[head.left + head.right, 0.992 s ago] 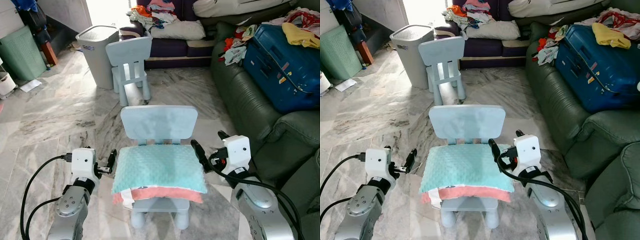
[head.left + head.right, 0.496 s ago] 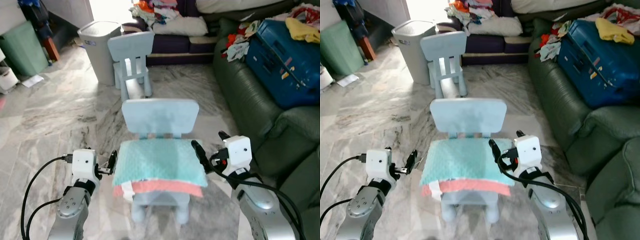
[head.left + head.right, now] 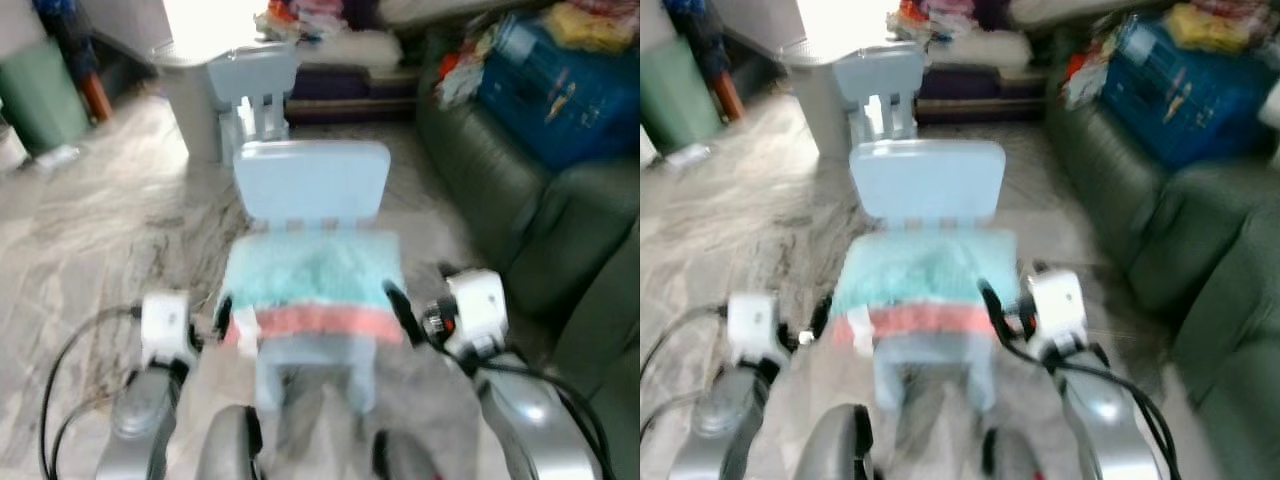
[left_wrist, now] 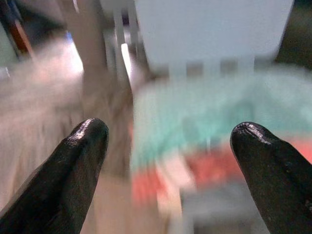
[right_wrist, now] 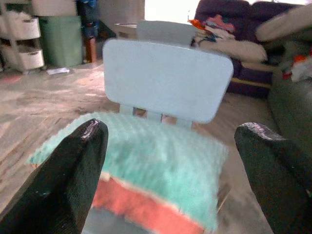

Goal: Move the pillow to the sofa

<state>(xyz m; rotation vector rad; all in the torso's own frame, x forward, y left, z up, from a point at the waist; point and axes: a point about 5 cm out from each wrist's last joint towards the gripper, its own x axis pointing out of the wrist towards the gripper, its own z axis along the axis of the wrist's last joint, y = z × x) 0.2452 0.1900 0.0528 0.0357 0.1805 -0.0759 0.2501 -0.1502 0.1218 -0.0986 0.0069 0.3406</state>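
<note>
Teal-topped pillow with a coral-pink lower layer lies flat on the seat of a small pale blue chair, directly ahead of the robot. Head views are blurred. Pillow covers all but the front strip of the seat; its sides overhang a little. Chair back stands upright behind it.

Left pincer sits just beside the pillow's left edge, low at the front corner. In the left wrist view its two black fingers are spread wide apart, the pillow and chair seen between them; nothing is held. Contact with the pillow cannot be told.

Right pincer sits just beside the pillow's right front corner, fingers pointing forward along the pillow's side. In the right wrist view its fingers are likewise spread wide, framing the pillow and the chair back; nothing gripped.

Dark green sofa runs along the robot's right, well apart from the chair. A blue suitcase lies on it with loose clothes around. Further back: a second pale blue chair, a grey bin beside it, a dark purple sofa piled with laundry, and a green hamper at far left. Floor is grey-veined marble.
</note>
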